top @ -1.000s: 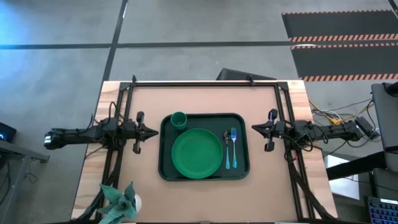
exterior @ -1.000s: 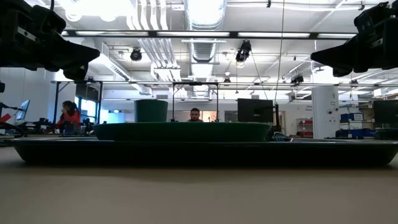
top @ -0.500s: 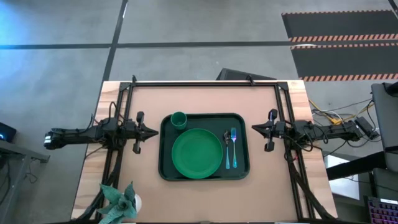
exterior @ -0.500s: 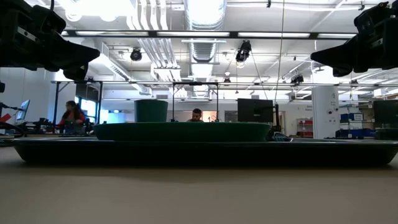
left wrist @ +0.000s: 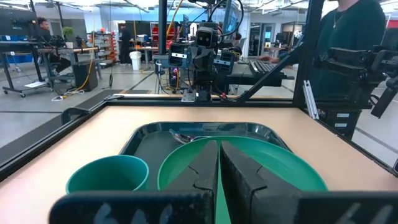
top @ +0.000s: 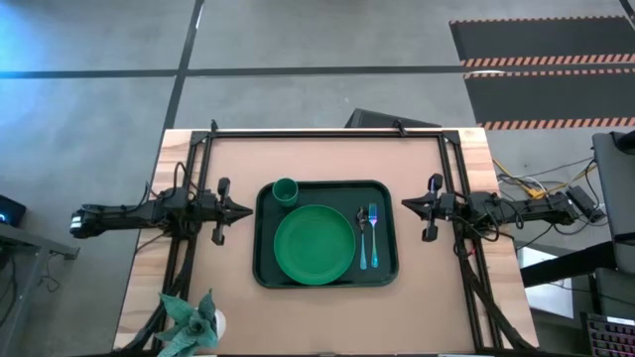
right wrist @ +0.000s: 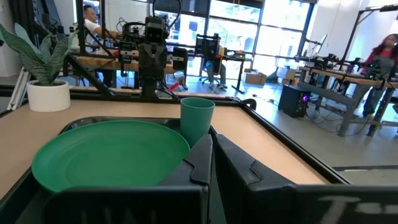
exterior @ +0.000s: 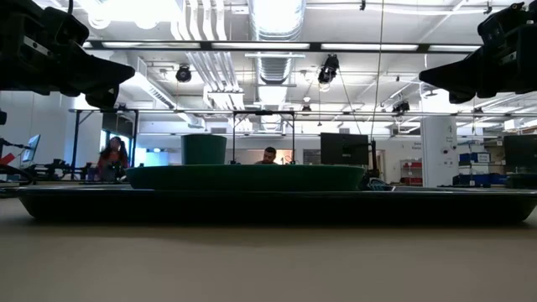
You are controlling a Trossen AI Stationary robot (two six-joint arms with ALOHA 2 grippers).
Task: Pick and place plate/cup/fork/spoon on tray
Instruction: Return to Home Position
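No writing readable – left tool [top: 247, 209] and right tool [top: 405, 205] both closed, flanking the tray [top: 387, 273].

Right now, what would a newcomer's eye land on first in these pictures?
The dark green tray at the table's centre, already holding the bright green plate, the cup at its far-left corner, and the spoon and fork side by side right of the plate. The left gripper and right gripper, both shut, flank it.
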